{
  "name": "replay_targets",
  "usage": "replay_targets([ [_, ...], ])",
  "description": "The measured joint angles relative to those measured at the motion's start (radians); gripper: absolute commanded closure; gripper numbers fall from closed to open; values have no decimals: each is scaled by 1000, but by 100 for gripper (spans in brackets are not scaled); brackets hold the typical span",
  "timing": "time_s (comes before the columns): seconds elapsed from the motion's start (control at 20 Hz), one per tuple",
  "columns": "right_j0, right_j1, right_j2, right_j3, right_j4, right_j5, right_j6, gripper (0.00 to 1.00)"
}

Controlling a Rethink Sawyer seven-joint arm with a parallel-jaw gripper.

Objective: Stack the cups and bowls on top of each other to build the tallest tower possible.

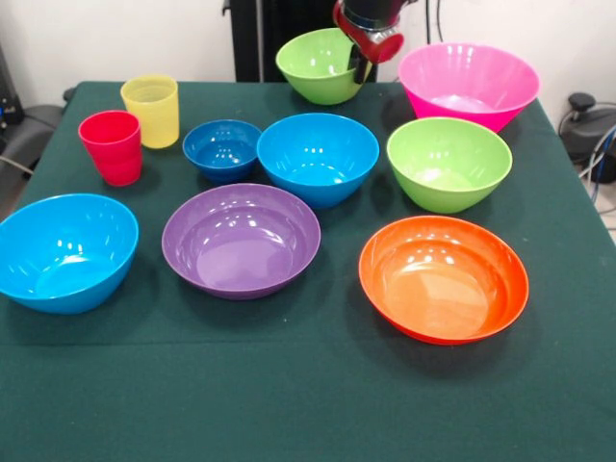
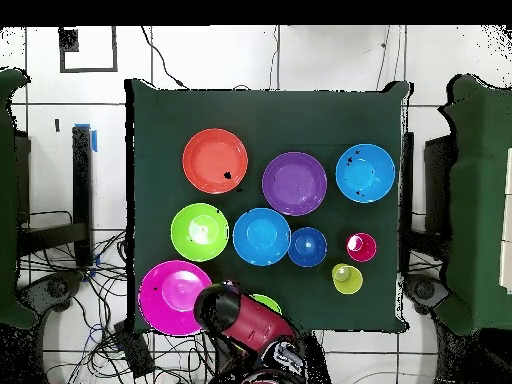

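My gripper (image 1: 363, 60) is at the table's far edge, shut on the right rim of a lime green bowl (image 1: 320, 65), which hangs just above the cloth. In the overhead view the arm (image 2: 245, 320) hides most of that bowl (image 2: 268, 300). On the table stand the big pink bowl (image 1: 469, 85), a second lime green bowl (image 1: 449, 164), two light blue bowls (image 1: 318, 157) (image 1: 64, 252), the small dark blue bowl (image 1: 222, 149), the purple bowl (image 1: 241, 241) and the orange bowl (image 1: 444, 278). The red cup (image 1: 112, 146) and the yellow cup (image 1: 151, 111) stand upright at the left.
The green cloth (image 1: 289, 395) covers the whole table, with bare room along the near edge. The pink bowl stands close to the right of my gripper. Cables and dark equipment lie on the floor round the table (image 2: 100, 330).
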Motion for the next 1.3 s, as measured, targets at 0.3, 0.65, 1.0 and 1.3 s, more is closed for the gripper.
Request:
replay_targets([
  [0.3, 3, -12, -1, 2, -14, 0, 0, 100],
  [0.65, 8, -39, -2, 8, -40, 0, 0, 100],
  [1.0, 8, -72, -3, 14, -83, 0, 0, 100],
  [1.3, -7, -81, -3, 14, -146, 0, 0, 100],
])
